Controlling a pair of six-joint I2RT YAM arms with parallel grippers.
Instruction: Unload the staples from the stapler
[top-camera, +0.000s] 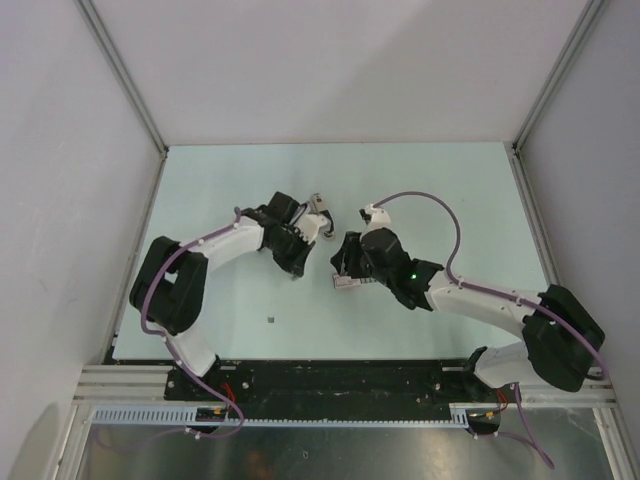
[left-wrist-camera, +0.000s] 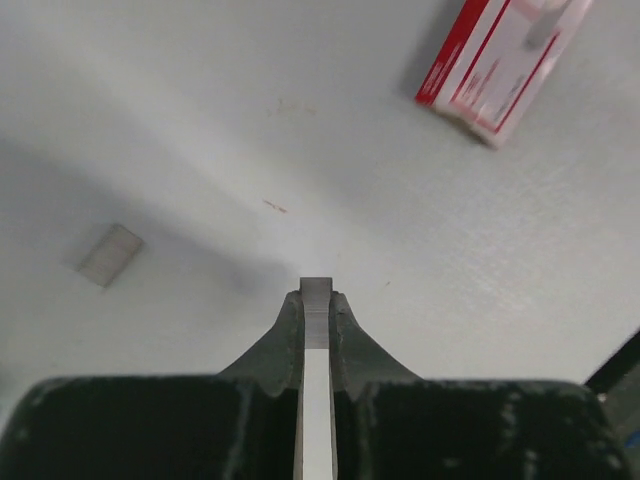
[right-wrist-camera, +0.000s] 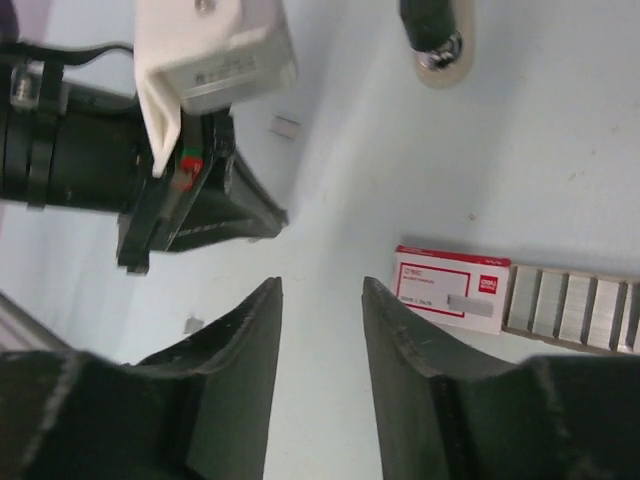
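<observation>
So the left jaws are clenched tight on a thin silvery strip (left-wrist-camera: 316, 288) that pokes out just past the fingertips. It looks like a stick of staples to me, though from the left wrist view I can't swear it isn't some part of the stapler. They hang over bare tabletop (left-wrist-camera: 300, 130), with a loose grey bit (left-wrist-camera: 110, 254) off to one side and the red and white staple box (left-wrist-camera: 497, 68) further out.

The right jaws are released, with a clear gap and nothing in it. They hover near the staple box, which has rows of staples (right-wrist-camera: 570, 305) just beside its end.

The stapler (top-camera: 320, 205) itself, as far as I can make out from the top view, is the little beige and dark bar on the far side of the left wrist, apart from the box. I can't tell if it's lying flat or touching the arm.

My read is that the strip has just been picked up off the tabletop. The next move calls for lifting the strip gently so it doesn't snap and passing it to the right jaws, then checking the stapler for leftovers.
</observation>
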